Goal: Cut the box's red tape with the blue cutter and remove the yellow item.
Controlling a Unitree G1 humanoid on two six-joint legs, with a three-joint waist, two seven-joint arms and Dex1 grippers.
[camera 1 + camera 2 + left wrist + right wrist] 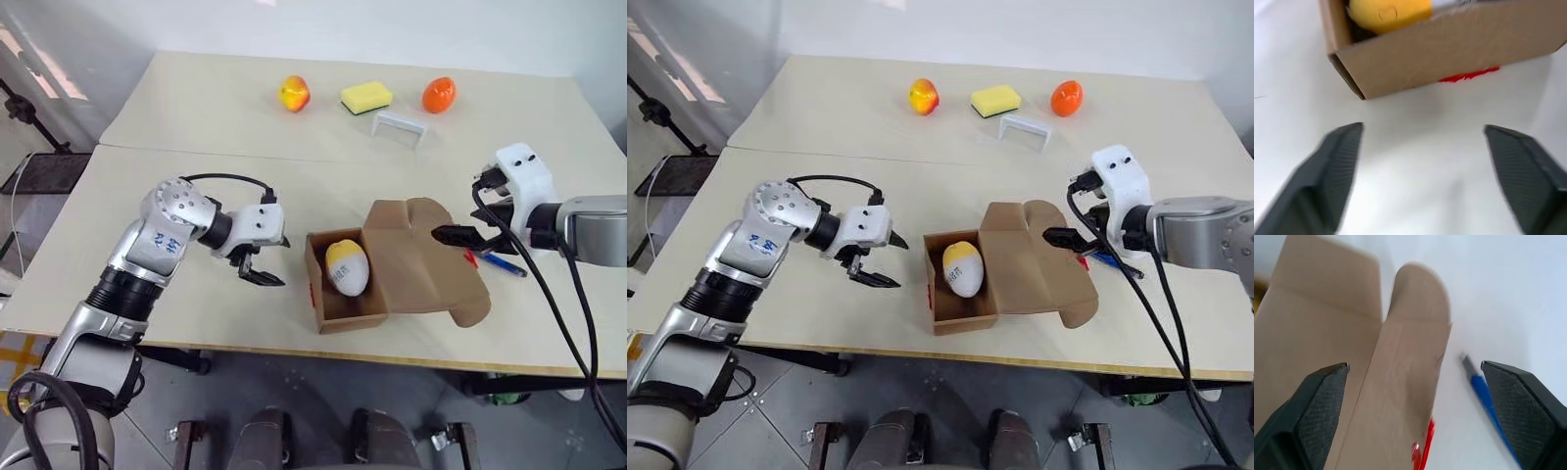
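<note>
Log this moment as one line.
box: open | yellow item: inside | blue cutter: on table | left tool, right tool: open, empty

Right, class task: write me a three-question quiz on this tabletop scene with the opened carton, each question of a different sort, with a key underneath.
1. True or false: the cardboard box lies with its flaps open and the yellow-and-white egg-shaped item inside it.
2. Which gripper has the blue cutter lying on the table beside it? A) left gripper B) right gripper
3. Fill in: both grippers have their fingers ____ and hold nothing.

Key
1. True.
2. B; the cutter lies beside the box flap on the robot's right.
3. Open.
</note>
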